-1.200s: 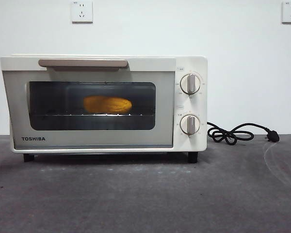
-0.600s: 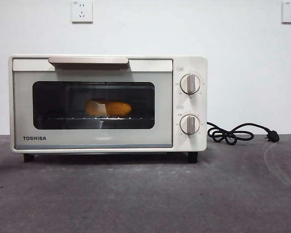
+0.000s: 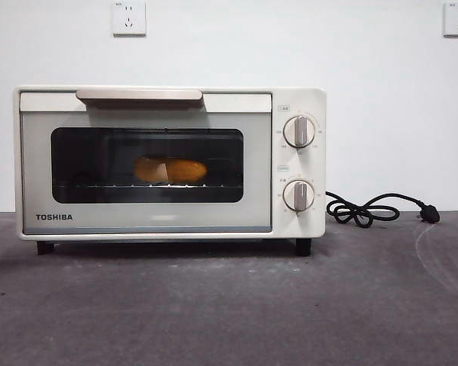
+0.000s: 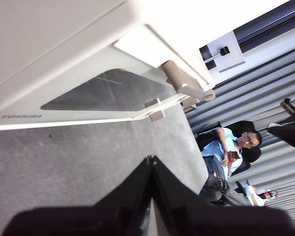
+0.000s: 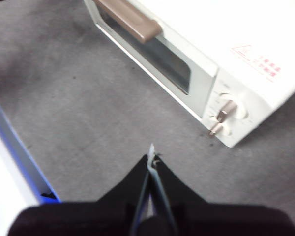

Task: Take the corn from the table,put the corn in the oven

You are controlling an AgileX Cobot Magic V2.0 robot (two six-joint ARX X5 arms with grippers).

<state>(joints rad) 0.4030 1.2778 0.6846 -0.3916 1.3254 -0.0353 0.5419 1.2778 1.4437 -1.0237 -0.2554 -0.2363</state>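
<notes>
Behind the dark glass of the closed door, the corn (image 3: 172, 169) lies lengthwise on the wire rack inside the oven (image 3: 168, 163). It shows as a yellow-orange cob with rounded, tapering ends; the tinted window dims its colour and the kernel rows cannot be made out, and a pale reflection crosses its left part. The oven is cream-white, lettered TOSHIBA at the lower left of the door, with a bar handle (image 3: 139, 94) along the top of the door and two round knobs (image 3: 298, 131) one above the other at the right. It stands on the table (image 3: 229, 305), a dark grey mottled surface. A black cord (image 3: 370, 208) lies coiled on the table beside the oven's right side. The left gripper (image 4: 152, 162) is over the table near the door, jaws pressed together, holding nothing. The right gripper (image 5: 151, 160) is over bare table off the knob end, jaws likewise closed and empty.
</notes>
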